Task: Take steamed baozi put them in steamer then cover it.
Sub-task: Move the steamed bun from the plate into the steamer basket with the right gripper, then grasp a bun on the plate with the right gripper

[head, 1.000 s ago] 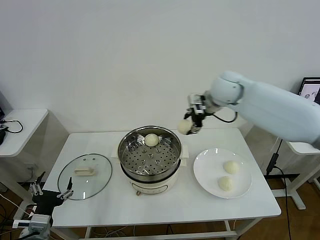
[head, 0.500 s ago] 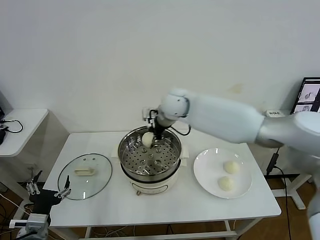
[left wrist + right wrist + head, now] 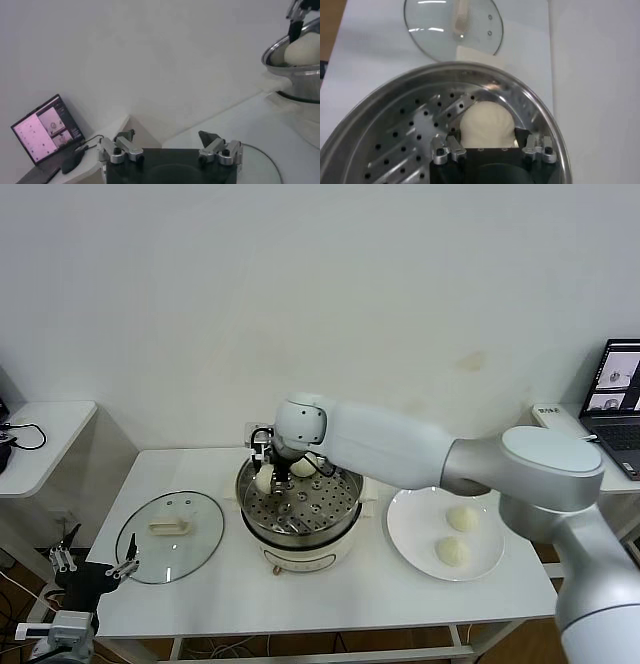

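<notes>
The steamer [image 3: 300, 556] stands mid-table, its perforated tray [image 3: 405, 145] showing. My right gripper [image 3: 265, 467] reaches into the pot's back left, shut on a steamed baozi [image 3: 486, 124] held just over the tray. Another baozi [image 3: 303, 468] lies at the pot's back. Two more baozi [image 3: 462, 518] [image 3: 451, 551] rest on the white plate [image 3: 410, 529]. The cover [image 3: 170, 535], a glass lid with a cream handle, lies flat left of the steamer and also shows as the cover [image 3: 453, 22] in the right wrist view. My left gripper [image 3: 170, 142] is open and empty, parked low off the table's front left corner.
A side table [image 3: 40, 434] with cables stands at the left, and a laptop [image 3: 620, 379] sits at the far right. My right arm [image 3: 400, 446] spans the space over the plate and the steamer's right side. The wall runs close behind the table.
The right arm swung left with the baozi from above the steamer's right rim, across the pot, and down into its back left side. The left arm has barely shifted.
</notes>
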Tool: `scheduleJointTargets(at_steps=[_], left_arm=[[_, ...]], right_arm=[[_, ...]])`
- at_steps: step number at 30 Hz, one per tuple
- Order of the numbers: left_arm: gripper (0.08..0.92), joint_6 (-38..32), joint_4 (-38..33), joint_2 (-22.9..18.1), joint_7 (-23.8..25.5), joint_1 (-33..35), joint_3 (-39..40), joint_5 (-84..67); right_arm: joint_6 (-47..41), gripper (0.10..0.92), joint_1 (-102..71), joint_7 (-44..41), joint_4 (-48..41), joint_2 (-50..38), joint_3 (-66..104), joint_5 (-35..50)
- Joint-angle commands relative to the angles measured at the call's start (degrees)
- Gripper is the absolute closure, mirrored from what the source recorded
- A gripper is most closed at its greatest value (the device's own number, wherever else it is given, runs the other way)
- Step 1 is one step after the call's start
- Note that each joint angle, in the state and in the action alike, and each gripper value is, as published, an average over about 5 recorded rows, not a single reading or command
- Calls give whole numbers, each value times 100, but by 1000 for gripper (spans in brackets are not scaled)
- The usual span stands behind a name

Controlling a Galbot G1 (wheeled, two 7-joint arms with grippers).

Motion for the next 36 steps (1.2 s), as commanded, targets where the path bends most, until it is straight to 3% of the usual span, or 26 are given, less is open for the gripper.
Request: scheduleJointTargets(at_steps=[1, 5, 12, 16, 26, 36], left_arm=[[177, -7, 20, -4, -2, 1, 10, 4], [177, -8, 25, -10, -1, -6, 28, 7], [177, -4, 38, 0, 2, -3, 29, 11], [177, 0, 28, 13, 6, 4, 20, 9], [177, 28, 24, 120, 47, -6, 25, -11], [177, 38, -19, 166, 58, -33, 166, 10]], right_arm=[[-134, 364, -186, 58, -346, 359, 9, -69], [-140, 347, -178, -115, -313, 327, -19, -115], [-102, 214, -44, -524, -126, 131, -5, -232], [-3, 203, 222, -904, 245, -235, -17, -354], [774, 203, 1668, -2078, 1466, -1970, -198, -667], [1287, 203, 1691, -2416, 2990, -4325, -598, -1333]])
